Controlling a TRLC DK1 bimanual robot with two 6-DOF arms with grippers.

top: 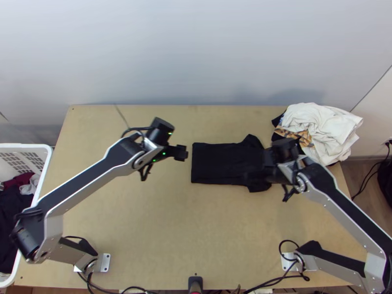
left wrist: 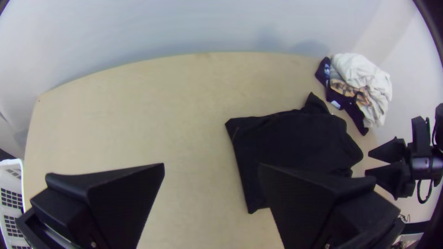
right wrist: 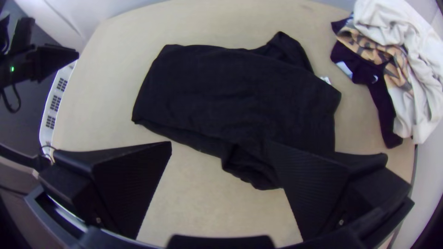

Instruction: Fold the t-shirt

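**Black cloth t-shirt (right wrist: 221, 92) needs neat edges**

It lies on the light wooden table's (top: 147, 220) far half. The black left gripper (left wrist: 211, 164), near table centre, and black right gripper (right wrist: 219, 142), right of centre, are open, empty. Smooth the bunched sleeve (right wrist: 251, 168) before folding evenly. From above, the right gripper masks the collar end; layers are uncountable.

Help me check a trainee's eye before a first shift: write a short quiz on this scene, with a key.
1. True or false: the left gripper and the right gripper are both open.
2. Beyond the black t-shirt, what colour is the top of the pile at the table's far right corner: (a) red, (b) white, (c) green?
3. Fill in, by the top view: the white basket stands at the table's ____ side.

Key: 1 true; 2 b; 3 left.
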